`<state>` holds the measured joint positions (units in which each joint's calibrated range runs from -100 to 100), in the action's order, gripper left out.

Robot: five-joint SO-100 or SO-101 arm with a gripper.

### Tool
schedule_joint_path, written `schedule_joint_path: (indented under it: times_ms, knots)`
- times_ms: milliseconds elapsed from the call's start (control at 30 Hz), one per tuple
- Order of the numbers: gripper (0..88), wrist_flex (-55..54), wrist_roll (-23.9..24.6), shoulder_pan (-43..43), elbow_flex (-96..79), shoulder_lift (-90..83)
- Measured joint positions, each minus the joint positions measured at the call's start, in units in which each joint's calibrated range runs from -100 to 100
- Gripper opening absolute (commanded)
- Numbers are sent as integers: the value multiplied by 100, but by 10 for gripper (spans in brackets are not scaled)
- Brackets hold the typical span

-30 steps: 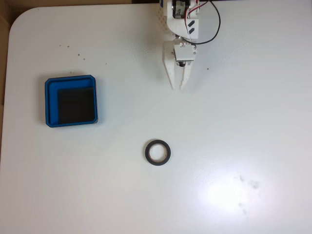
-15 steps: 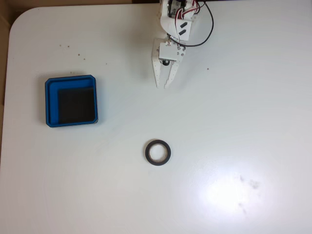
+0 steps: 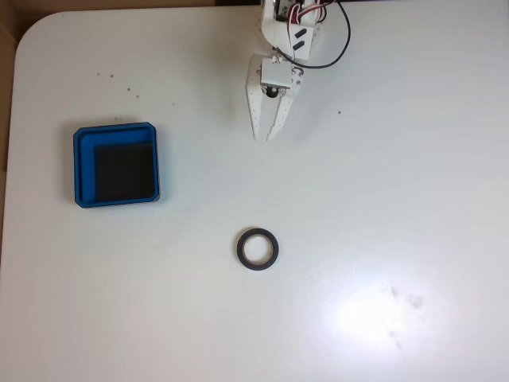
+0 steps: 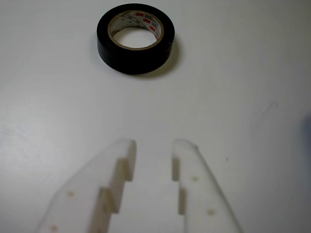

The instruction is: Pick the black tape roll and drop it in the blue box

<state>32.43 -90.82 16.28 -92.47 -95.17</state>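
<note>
The black tape roll lies flat on the white table, below and slightly left of my gripper in the fixed view. The blue box, with its black floor bare, sits at the table's left side, well apart from both. My white gripper hangs near the table's top edge and points down toward the roll, its fingers a little apart with nothing between them. In the wrist view the roll lies ahead of the gripper, a bit left of the gap, with bare table between them.
The white table has a bright glare patch at the lower right and a few dark specks near the upper left. A black cable loops beside the arm at the top.
The gripper has swung a little to the left in the fixed view and now points slightly more toward the roll. Roll and box have not moved.
</note>
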Motion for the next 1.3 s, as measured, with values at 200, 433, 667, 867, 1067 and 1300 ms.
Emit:
schedule_joint_path:
  times_ms: [200,433,667,867,1067,1300]
  knots:
    - [11,0,-109,0,1085,1465]
    - [11,0,-109,0,3372,4191]
    - [11,0,-92,0,5543,6291]
    - [11,0,-92,-89,6314,7341]
    - [12,0,-83,-188,7274,8484]
    - [20,0,-92,-505,7910,9721]
